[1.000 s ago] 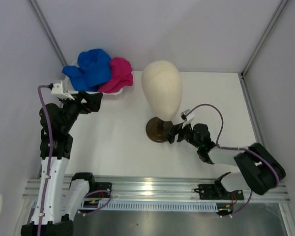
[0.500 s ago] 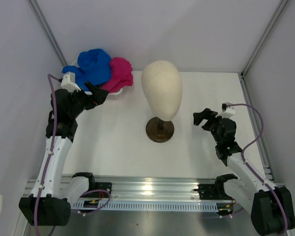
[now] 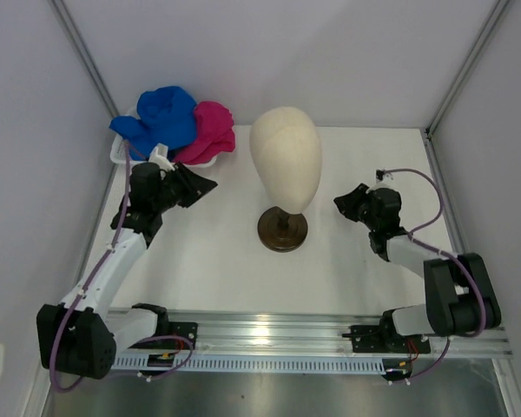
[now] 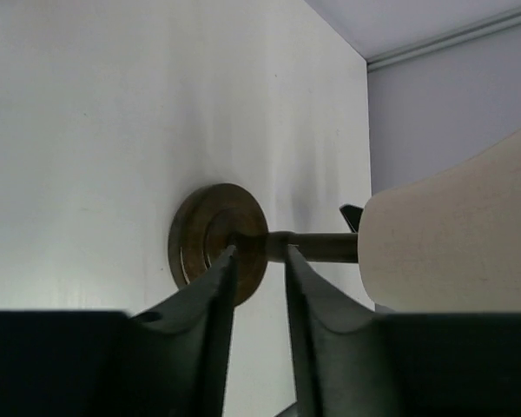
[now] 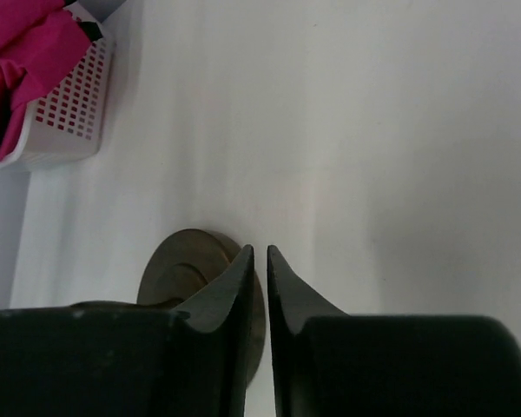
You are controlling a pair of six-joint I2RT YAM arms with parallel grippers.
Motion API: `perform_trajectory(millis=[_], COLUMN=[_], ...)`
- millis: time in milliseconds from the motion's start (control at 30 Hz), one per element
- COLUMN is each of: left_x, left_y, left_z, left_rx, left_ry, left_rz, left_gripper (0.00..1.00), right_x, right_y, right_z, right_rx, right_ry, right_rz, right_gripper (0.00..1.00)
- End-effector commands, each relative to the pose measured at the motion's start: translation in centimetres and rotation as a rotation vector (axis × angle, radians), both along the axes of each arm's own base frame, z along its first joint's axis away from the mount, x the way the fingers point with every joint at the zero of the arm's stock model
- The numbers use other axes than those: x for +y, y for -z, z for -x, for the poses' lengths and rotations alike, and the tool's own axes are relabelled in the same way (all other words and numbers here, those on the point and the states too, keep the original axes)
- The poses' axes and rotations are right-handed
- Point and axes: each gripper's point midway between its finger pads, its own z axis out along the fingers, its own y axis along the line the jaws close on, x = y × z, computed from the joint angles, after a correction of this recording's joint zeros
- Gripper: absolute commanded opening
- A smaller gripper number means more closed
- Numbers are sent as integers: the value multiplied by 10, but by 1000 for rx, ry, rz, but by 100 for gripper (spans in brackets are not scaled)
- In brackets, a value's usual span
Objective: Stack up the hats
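Blue hats [image 3: 161, 117] and a pink hat [image 3: 210, 130] lie heaped in the white mesh basket [image 3: 119, 149] at the back left. The right wrist view catches the pink hat [image 5: 30, 52] in that basket [image 5: 69, 109]. My left gripper [image 3: 204, 184] hovers below the basket, pointing at the mannequin stand. Its jaws [image 4: 259, 252] stand partly open with nothing between them. My right gripper [image 3: 340, 202] hangs right of the stand, also aimed at it. Only a thin slit shows between its empty jaws [image 5: 259, 250].
A cream mannequin head [image 3: 286, 156] on a post with a dark round base [image 3: 282, 229] stands mid-table between the two grippers. Grey walls close in on the left, back and right. The arm bases and a metal rail line the near edge.
The left gripper has swung from the basket's edge toward the stand, and its jaws have narrowed. The right gripper has moved back and right, away from the stand, and its jaws have closed to a slit.
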Motion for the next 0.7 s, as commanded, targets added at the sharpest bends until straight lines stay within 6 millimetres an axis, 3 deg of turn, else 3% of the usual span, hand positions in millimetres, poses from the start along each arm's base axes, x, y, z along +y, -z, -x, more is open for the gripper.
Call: perform_trajectory(millis=[0,33,67,100,133,200,233,300,400,433,667], left_x=[-24,-32,-36,-40,-43,-48,-53,-61,-75,-83,-109], left_y=[4,12,16,23,37,44,55,52,69,66,100], left_z=[-13,-12,-14,-16,-18,-24,-24,-28,-29,-31,-28], left_rx=[3,29,35,54,96,100,126,89,105,105,180], left_ry=[16,21,28,31,23,20,12,20,13,17,51], left_rz=[46,48,52,53,52,56,56,67,17,17,29], left_gripper=[28,22,7,1,1,1,1,1,1,1,1], right_x=[33,38,47,51,56,63,66,73,88,93,114], right_y=[-29,-28,-34,-30,-20,-23,-15,-13,-1,-2,19], right_z=[-29,-31,-34,-35,-36,-42,-43,-47,-50,-52,-37], right_rx=[-77,-72,-92,-89,-70,-94,-78,-91,-55,-51,2], right_ry=[-130,-159,-202,-220,-237,-254,-259,-272,-307,-318,-355], right_rz=[-118,-127,-143,-148,-151,-165,-170,-181,-201,-212,-212], right_gripper=[12,9,7,7,9,20,20,22,22,22,23])
